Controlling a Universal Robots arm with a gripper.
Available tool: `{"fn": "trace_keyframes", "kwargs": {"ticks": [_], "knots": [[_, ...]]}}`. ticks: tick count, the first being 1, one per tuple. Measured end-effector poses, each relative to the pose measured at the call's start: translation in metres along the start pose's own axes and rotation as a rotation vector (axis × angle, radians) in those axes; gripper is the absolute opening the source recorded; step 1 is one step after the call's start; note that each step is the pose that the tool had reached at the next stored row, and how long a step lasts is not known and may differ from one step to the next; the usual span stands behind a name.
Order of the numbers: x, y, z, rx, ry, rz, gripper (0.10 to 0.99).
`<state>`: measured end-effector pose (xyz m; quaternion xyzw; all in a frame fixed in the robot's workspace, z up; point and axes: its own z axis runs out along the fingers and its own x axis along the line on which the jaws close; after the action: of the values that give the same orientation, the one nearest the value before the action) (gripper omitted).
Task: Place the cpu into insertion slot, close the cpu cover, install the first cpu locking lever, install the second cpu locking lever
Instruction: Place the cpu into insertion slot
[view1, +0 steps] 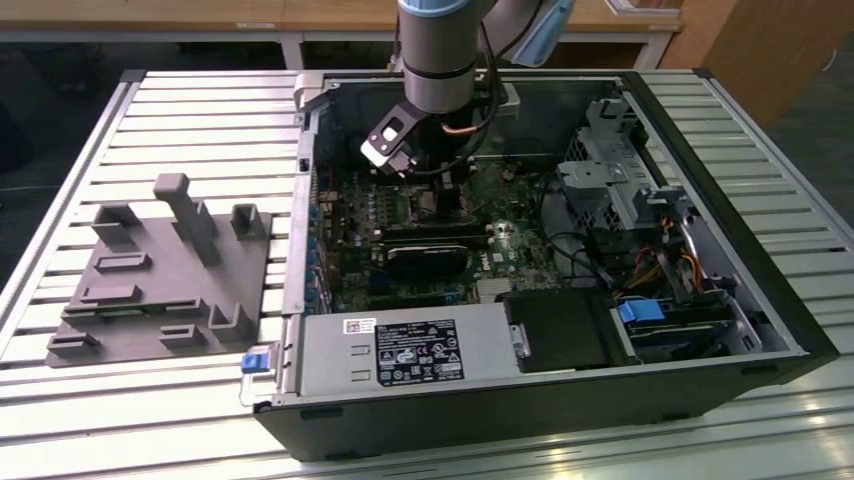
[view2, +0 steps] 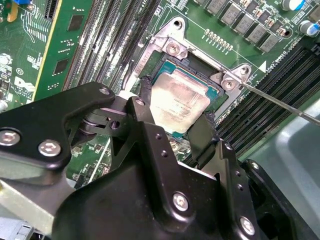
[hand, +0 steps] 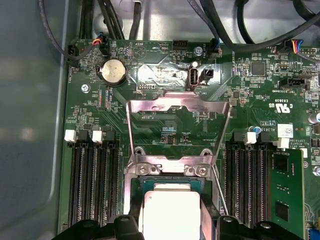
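Gripper (view2: 175, 117) fingers (view2: 142, 112) pinch opposite edges of cpu (view2: 177, 102), which is seated in slot (view2: 192, 64), upper centre of the exterior view inside the case (view1: 534, 420); cover (hand: 176, 104) stands open.

Print on the power supply label (view1: 415, 352) and motherboard (hand: 260, 95) cannot be read.

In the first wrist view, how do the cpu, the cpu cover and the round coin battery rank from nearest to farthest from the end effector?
1. cpu, right at the end effector, in the insertion slot.
2. cpu cover, standing open beyond the slot.
3. coin battery, farthest, past the cover.
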<state>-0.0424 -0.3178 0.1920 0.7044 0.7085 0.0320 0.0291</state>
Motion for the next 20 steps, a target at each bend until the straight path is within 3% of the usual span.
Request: {"fn": "trace_keyframes", "kwargs": {"ticks": [3,4,8,17,19,20], "knots": [[0.0002,0.0001,0.0004,-0.001,0.0007,0.000,0.549],[0.0001,0.0000,0.0003,0.000,0.0004,0.000,0.612],[0.0000,0.0000,-0.0006,0.000,0.0000,0.000,0.612],[0.0001,0.0011,-0.0129,0.000,0.0005,0.000,0.612],[0.0001,0.0015,-0.0144,0.001,0.0006,0.000,0.596],[0.0001,0.0020,-0.0147,0.002,0.0006,0.000,0.533]]}}
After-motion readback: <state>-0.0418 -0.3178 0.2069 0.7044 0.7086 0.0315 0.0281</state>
